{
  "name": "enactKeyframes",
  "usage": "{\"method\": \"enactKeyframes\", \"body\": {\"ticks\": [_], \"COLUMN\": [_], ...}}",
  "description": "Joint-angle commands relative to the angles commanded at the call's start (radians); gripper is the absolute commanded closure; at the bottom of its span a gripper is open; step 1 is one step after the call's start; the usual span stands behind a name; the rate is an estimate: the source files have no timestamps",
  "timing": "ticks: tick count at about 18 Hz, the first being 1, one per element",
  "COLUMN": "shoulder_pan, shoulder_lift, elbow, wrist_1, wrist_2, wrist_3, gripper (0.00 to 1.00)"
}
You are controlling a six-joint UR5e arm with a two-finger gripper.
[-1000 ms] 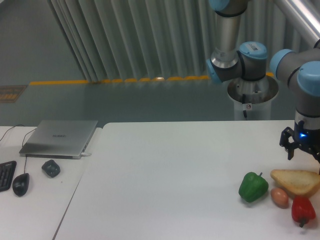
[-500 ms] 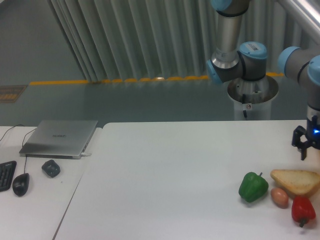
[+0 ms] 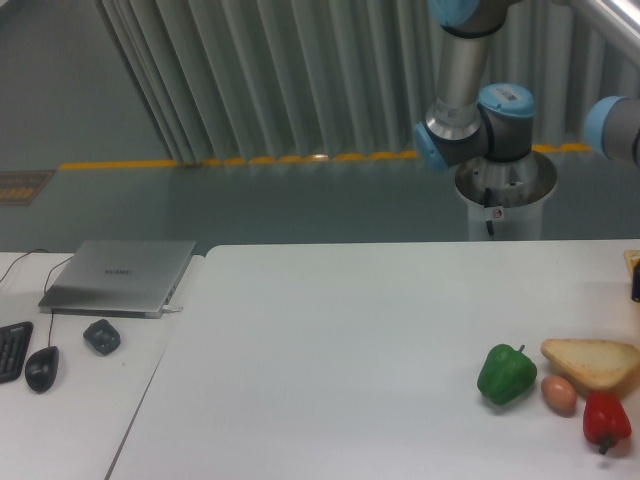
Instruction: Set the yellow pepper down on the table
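At the far right edge of the table (image 3: 330,340), only a dark sliver of the gripper (image 3: 636,285) is seen, cut off by the frame, so whether its fingers are apart or together cannot be told. Just above that sliver, a small yellowish patch is visible at the frame edge; it cannot be confirmed as the yellow pepper, and nothing can be said about what the gripper holds or touches. Left of the gripper and lower down, a green pepper (image 3: 506,373) is set on the table. Beside the green pepper, to its right, a piece of bread (image 3: 592,361) is laid, with a small brown egg-shaped item (image 3: 559,394) between them and a red pepper (image 3: 606,419) just below the bread.
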Motion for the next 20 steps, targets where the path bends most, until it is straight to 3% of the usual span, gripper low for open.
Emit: {"method": "enactKeyframes", "body": {"ticks": [3, 7, 13, 16, 20], "shoulder_pan": [0.002, 0.026, 0.054, 0.057, 0.057], "shoulder_lift": [-0.023, -0.049, -0.098, -0.124, -0.143], "elbow": [0.000, 0.002, -0.011, -0.002, 0.002], "wrist_1": [0.063, 0.063, 0.068, 0.104, 0.109], "wrist_2": [0.000, 0.002, -0.009, -0.011, -0.025], "wrist_3": [-0.001, -0.024, -0.198, -0.320, -0.330], "gripper": [0.00, 0.00, 0.00, 0.00, 0.00]}}
